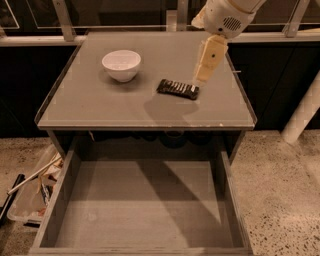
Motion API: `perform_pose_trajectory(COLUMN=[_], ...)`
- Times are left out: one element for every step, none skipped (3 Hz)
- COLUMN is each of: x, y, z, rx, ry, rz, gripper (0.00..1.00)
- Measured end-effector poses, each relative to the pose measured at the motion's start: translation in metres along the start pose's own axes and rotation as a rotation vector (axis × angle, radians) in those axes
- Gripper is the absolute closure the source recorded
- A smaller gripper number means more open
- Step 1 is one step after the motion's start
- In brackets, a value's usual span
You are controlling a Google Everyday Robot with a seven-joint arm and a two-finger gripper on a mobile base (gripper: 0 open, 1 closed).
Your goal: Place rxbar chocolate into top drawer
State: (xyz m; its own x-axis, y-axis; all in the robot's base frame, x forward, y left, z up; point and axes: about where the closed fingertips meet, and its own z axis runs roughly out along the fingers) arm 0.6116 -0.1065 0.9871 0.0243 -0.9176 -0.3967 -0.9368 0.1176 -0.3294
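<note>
Speckled floor (280, 190) surrounds the pulled-out top drawer (137, 200), which sits below a grey tabletop (100, 105) bearing a white bowl (121, 64). The arm (227, 15) angles down from upper right. Its gripper (201, 79) (grip state: open) hangs well clear of the rxbar chocolate (177, 89), which lies on the tabletop.

You will find no legible text, brand, number or sign anywhere in this view. The rxbar chocolate (178, 89), lying on the tabletop (100, 106), carries pale marks along its black wrapper, but you cannot read them as letters. The gripper (200, 81) hangs well above the tabletop; its tan casing shows nothing readable.
</note>
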Motion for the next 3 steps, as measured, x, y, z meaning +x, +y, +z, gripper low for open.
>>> perform_pose_trajectory(x=[-0.004,0.007,0.026], y=[0.001,-0.004,-0.007], z=[-0.006,0.001,0.018], rx=[0.013,0.012,0.024], ry=[-0.022,-0.093,-0.142], rz=[-0.001,0.065,0.142], gripper=[0.0,0.0,0.0])
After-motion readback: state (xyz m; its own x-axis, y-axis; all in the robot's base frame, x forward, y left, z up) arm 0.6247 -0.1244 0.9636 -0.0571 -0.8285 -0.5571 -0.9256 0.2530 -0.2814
